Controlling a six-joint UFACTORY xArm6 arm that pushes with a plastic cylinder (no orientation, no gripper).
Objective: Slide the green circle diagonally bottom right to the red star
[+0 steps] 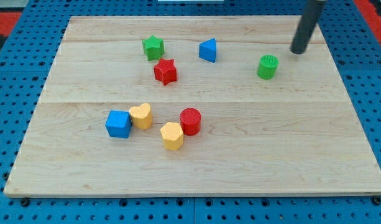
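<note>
Just green circle [268, 66] below-left of my tip [298, 51]

You have a green star [153, 46] near the tabletop's [289, 155] top edge, left of centre, and a blue triangle [208, 50] to its right. Lower down, toward the bottom-left corner, a blue cube [119, 124] touches a yellow heart [141, 116]. Just right of them, a yellow hexagon [172, 135] sits against a red cylinder [191, 121], near the tabletop's middle.
</note>
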